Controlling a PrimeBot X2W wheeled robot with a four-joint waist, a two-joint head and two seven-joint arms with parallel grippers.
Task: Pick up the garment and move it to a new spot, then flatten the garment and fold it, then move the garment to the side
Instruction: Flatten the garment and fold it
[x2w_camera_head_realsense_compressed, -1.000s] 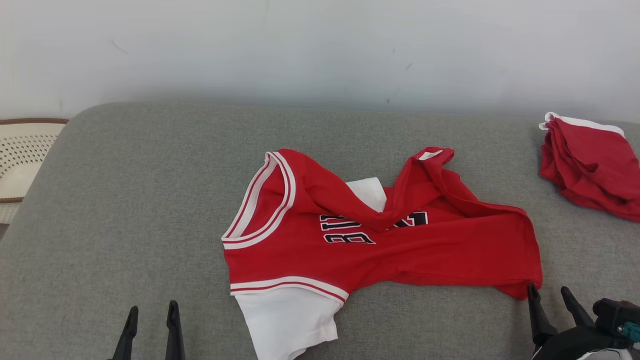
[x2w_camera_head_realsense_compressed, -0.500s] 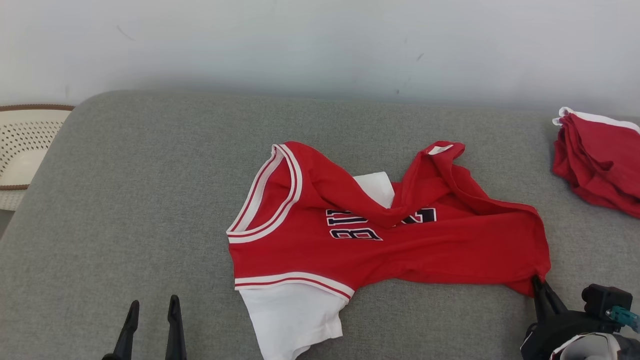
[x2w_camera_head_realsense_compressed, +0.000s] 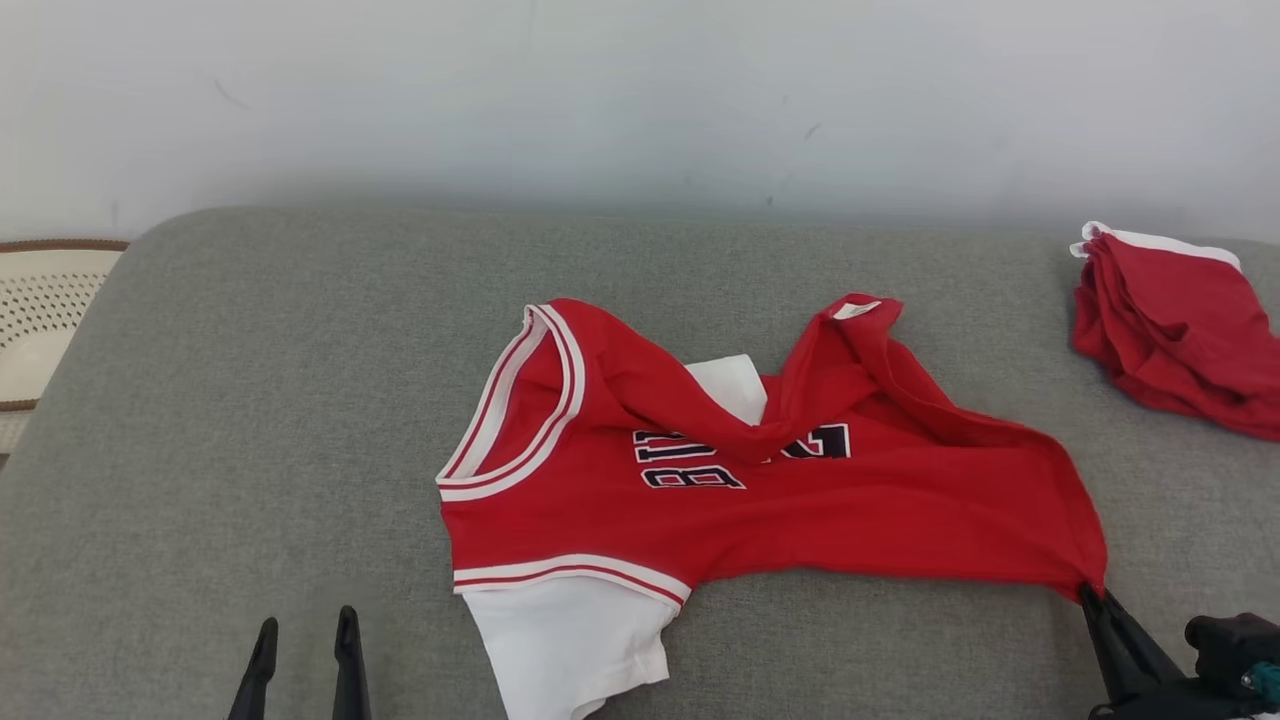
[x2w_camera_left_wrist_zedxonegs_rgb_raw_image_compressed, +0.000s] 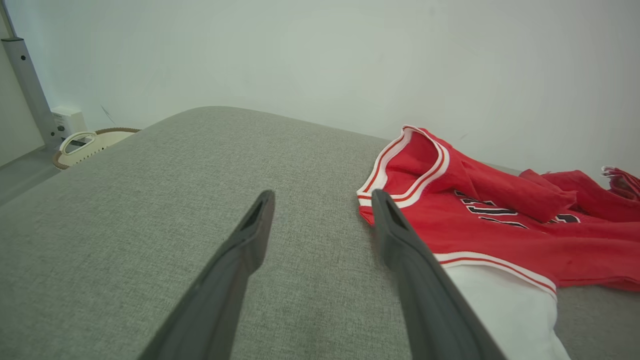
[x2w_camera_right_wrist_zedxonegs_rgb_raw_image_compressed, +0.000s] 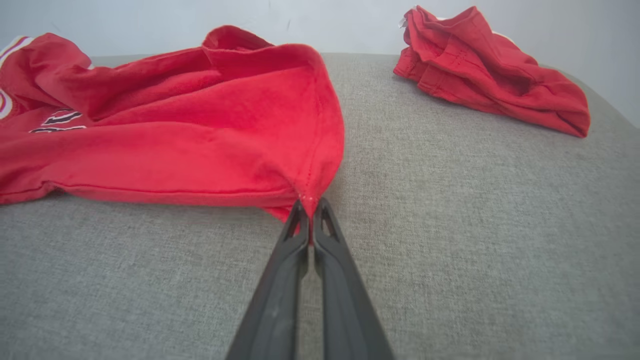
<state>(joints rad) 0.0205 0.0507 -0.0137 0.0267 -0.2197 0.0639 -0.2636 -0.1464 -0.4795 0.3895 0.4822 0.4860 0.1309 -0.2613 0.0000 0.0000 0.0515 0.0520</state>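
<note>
Right wrist view: right hand closed tight on one hem corner of the garment, a red jersey, cloth drawn taut toward the pinch, likely to pull it flat. Jersey lay rumpled up and left of that hand on the grey cushion. Left hand, head view lower left, fingers parted and empty, apart from the jersey. Red pile, upper right, well apart.

A fold of the jersey covers the middle of its lettering, which cannot be read. The basket is cut by the left edge, the red pile by the right, the white sleeve by the bottom.
</note>
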